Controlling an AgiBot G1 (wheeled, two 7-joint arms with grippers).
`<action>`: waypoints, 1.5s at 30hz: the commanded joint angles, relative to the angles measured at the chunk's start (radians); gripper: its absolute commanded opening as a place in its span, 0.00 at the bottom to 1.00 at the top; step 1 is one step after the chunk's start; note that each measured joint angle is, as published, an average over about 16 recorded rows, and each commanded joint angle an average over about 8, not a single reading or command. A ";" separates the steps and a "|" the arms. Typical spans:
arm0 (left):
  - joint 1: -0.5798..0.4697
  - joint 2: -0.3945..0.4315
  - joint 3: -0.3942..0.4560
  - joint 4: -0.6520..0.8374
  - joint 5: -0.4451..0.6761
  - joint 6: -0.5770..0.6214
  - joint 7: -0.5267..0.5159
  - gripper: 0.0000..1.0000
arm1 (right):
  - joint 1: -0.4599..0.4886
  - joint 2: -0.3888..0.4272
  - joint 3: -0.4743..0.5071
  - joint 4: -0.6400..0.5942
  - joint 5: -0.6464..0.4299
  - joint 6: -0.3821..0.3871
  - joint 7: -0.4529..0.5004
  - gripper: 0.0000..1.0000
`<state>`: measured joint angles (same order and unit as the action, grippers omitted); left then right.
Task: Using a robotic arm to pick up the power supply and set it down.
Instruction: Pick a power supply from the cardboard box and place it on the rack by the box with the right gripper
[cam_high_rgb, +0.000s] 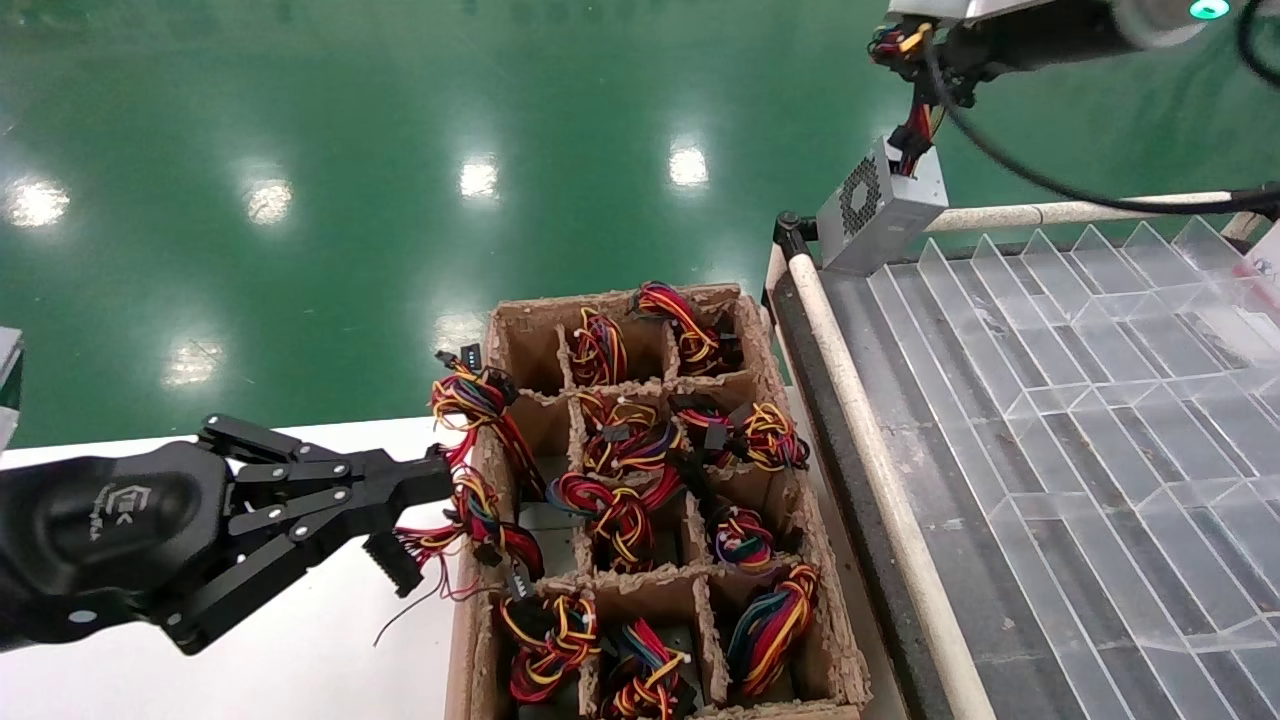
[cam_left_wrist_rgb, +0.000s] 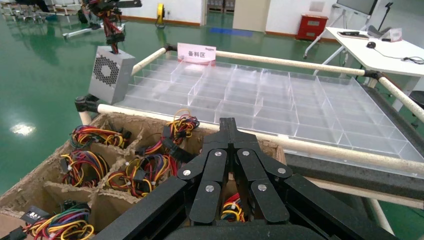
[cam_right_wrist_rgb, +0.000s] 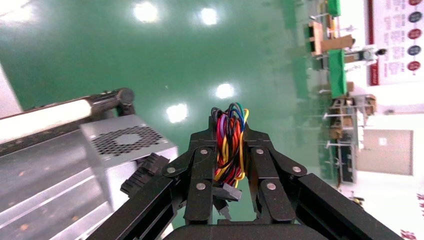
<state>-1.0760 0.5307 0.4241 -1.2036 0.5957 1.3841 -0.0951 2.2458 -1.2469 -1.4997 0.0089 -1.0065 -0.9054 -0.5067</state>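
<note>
The power supply (cam_high_rgb: 880, 205), a small grey box with a perforated vent face, hangs tilted over the far left corner of the rack. Its wire bundle (cam_right_wrist_rgb: 229, 145) of red, yellow, orange and black leads runs up into my right gripper (cam_high_rgb: 905, 45), which is shut on the wires. The right wrist view shows the box (cam_right_wrist_rgb: 125, 145) beside the gripper (cam_right_wrist_rgb: 229, 125). The left wrist view shows the box (cam_left_wrist_rgb: 111, 74) by the rail; I cannot tell if it touches. My left gripper (cam_high_rgb: 415, 520) (cam_left_wrist_rgb: 227, 130) is shut and empty at the cardboard box's left edge.
A cardboard divider box (cam_high_rgb: 500, 330) holds several coloured wire bundles in its compartments. To its right stands a rack with white rails (cam_high_rgb: 870, 430) and a clear divider tray (cam_high_rgb: 1100, 400). A pink sign (cam_left_wrist_rgb: 196, 52) sits at its far edge. A white table (cam_high_rgb: 300, 650) lies under my left arm.
</note>
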 joint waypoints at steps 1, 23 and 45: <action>0.000 0.000 0.000 0.000 0.000 0.000 0.000 0.00 | 0.011 0.009 -0.001 0.002 -0.001 -0.026 0.001 0.00; 0.000 0.000 0.000 0.000 0.000 0.000 0.000 0.00 | 0.029 0.029 -0.003 -0.001 -0.002 -0.203 0.016 0.00; 0.000 0.000 0.000 0.000 0.000 0.000 0.000 0.00 | -0.120 -0.066 0.046 -0.021 0.070 0.166 0.032 0.00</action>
<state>-1.0760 0.5307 0.4241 -1.2036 0.5957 1.3841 -0.0951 2.1345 -1.3080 -1.4554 -0.0133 -0.9394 -0.7503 -0.4752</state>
